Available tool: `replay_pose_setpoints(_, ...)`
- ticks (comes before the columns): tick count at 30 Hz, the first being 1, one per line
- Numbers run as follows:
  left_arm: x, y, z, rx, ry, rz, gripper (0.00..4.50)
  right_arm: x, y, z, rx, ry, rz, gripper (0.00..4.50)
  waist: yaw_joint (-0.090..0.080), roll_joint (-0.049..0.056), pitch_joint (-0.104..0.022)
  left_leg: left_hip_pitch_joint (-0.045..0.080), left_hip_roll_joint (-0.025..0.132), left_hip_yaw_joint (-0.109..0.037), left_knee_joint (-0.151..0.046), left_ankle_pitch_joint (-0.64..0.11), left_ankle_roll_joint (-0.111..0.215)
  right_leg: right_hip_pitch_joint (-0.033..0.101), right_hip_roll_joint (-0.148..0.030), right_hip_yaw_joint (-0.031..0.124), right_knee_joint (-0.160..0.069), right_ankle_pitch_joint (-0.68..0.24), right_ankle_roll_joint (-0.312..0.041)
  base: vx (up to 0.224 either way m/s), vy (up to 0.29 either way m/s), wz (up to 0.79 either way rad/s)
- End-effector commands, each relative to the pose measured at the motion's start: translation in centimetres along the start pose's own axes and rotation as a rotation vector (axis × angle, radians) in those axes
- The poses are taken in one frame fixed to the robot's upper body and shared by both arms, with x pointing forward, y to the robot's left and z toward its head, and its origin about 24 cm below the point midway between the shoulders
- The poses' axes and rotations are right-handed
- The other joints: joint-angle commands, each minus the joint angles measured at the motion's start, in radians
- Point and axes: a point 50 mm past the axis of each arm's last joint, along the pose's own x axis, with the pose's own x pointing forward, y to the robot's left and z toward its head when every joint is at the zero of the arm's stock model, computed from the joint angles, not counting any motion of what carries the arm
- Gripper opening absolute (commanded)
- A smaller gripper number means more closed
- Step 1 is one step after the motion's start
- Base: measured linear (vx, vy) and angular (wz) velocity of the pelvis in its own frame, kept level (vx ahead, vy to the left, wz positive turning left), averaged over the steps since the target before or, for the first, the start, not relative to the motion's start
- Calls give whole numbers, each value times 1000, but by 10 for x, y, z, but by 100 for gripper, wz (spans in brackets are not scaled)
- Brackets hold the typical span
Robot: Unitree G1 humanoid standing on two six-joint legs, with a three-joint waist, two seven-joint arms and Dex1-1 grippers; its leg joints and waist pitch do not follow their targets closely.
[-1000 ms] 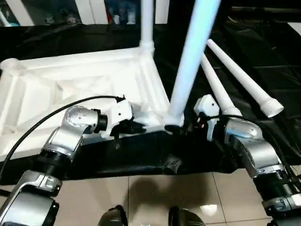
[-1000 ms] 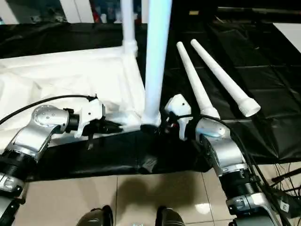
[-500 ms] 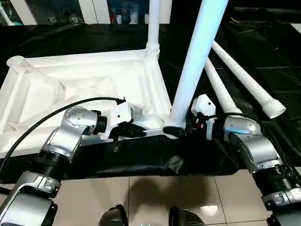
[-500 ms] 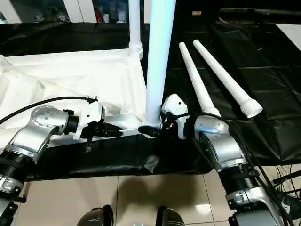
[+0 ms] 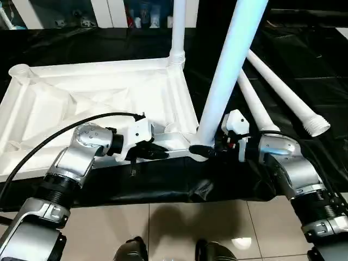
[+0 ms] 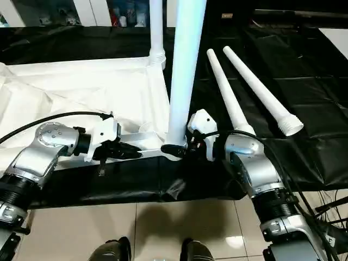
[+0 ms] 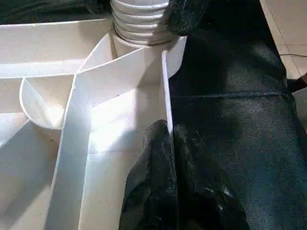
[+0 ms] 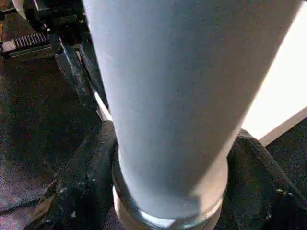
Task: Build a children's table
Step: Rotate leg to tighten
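Note:
The children's table lies upside down on a black sheet, its white ribbed top (image 5: 98,103) facing up. One white leg (image 5: 178,27) stands in the far right corner socket. A second leg (image 5: 225,76) stands in the near right socket. Two loose legs (image 5: 253,103) (image 5: 283,95) lie on the sheet to the right. My left gripper (image 5: 157,152) is shut on the top's thin near rim (image 7: 166,91). My right gripper (image 5: 204,151) has closed, its fingers (image 8: 91,167) standing on either side of the near leg's base, gripping it.
The black sheet (image 5: 304,65) covers a work table under the table top and ends near me at grey tiles (image 5: 174,228). My two feet (image 5: 130,251) show at the front edge. A white cabinet (image 5: 103,8) stands at the back.
The whole picture has shifted with the camera. My right gripper has drawn in closer around the near leg's base. My left gripper stays pinched on the rim.

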Motion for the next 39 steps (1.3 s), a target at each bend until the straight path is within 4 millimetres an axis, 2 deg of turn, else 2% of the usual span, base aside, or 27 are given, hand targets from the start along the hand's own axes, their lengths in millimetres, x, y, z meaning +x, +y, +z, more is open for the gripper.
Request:
replay_pose_setpoints(1,8,1,10,15,-53,8,0,5,4,-12,44,33,-20,270,-2,-9,-80,28,36,-9,-48,-80,142,65,-52,41,-40,22,-297,0,0,0)
replay_pose_setpoints(4,16,13,9,-33,-22,131,0,15,1,-19,134,-4,-184,269,-6,-9,-76,30,35,-10,-51,-124,118,60,-55,42,-51,-67,-287,0,0,0)
replay_pose_setpoints(5,17,14,9,-42,-25,144,0,17,1,-20,148,-9,-209,269,-6,-10,-75,31,34,-11,-54,-141,99,60,-54,42,-55,-107,-278,0,0,0)
replay_pose_setpoints(6,23,19,11,-65,-23,193,0,25,0,-24,200,-22,-319,269,-8,-10,-74,31,34,-12,-56,-153,85,59,-55,43,-58,-133,-270,0,0,0)
replay_pose_setpoints(7,23,19,11,-65,-23,193,0,25,0,-24,200,-22,-319,269,-10,-11,-73,31,34,-12,-56,-156,78,58,-56,44,-59,-141,-266,0,0,0)
replay_pose_setpoints(9,35,28,16,-104,-14,292,0,42,0,-31,287,-20,-527,269,-15,-9,-71,33,33,-14,-60,-184,51,54,-57,44,-66,-204,-247,0,0,0)
replay_pose_setpoints(11,38,29,17,-113,-13,310,0,45,1,-32,302,-19,-560,269,-18,-9,-69,32,31,-16,-63,-197,33,55,-57,43,-70,-232,-232,0,0,0)
replay_pose_setpoints(12,44,33,19,-133,-9,360,0,53,2,-34,350,-26,-646,269,-16,-8,-70,33,30,-16,-63,-203,34,56,-58,43,-72,-236,-227,0,0,0)
replay_pose_setpoints(13,46,33,20,-137,-7,370,0,55,2,-35,359,-28,-665,269,-18,-7,-65,36,31,-13,-64,-225,31,45,-58,46,-78,-257,-219,0,0,0)
replay_pose_setpoints(14,49,35,21,-146,-4,394,0,60,2,-36,385,-34,-708,269,-19,-9,-66,34,29,-17,-66,-240,22,51,-60,44,-79,-290,-207,0,0,0)
replay_pose_setpoints(18,59,37,24,-143,7,424,0,74,4,-36,435,-45,-821,269,-21,-8,-65,33,29,-18,-69,-249,18,47,-58,43,-81,-290,-190,0,0,0)
replay_pose_setpoints(23,60,36,25,-129,10,406,0,85,8,-30,459,-94,-744,269,-21,-9,-62,30,29,-20,-74,-270,33,49,-58,42,-84,-294,-173,0,0,0)
replay_pose_setpoints(24,60,36,24,-124,12,400,0,86,8,-26,453,-113,-727,325,-21,-8,-61,30,30,-20,-75,-270,34,48,-58,42,-84,-293,-173,0,0,0)
replay_pose_setpoints(28,54,34,22,-102,14,379,0,80,1,-12,369,-179,-718,348,-24,-12,-61,23,30,-21,-77,-267,42,52,-59,42,-84,-287,-174,0,0,0)
replay_pose_setpoints(29,53,34,21,-98,15,376,0,77,-1,-10,363,-200,-725,373,-26,-11,-63,22,31,-22,-77,-253,44,53,-60,40,-82,-277,-176,0,0,0)
replay_pose_setpoints(31,50,34,20,-96,21,378,0,71,-6,-4,350,-240,-733,386,-27,-11,-64,26,32,-19,-75,-239,54,51,-59,40,-82,-252,-188,0,0,0)
replay_pose_setpoints(33,44,34,18,-94,19,387,0,59,-10,5,281,-278,-686,386,-24,-12,-65,28,32,-15,-71,-202,75,52,-56,42,-77,-182,-204,0,0,0)
replay_pose_setpoints(36,37,33,17,-86,11,377,0,44,-11,10,235,-273,-595,386,-23,-13,-71,20,30,-15,-64,-116,117,62,-53,40,-61,-55,-228,0,0,0)
replay_pose_setpoints(39,28,27,16,-48,-13,301,0,21,-10,5,123,-158,-444,386,-20,-14,-72,19,27,-14,-56,-61,151,69,-47,39,-50,56,-249,0,0,0)
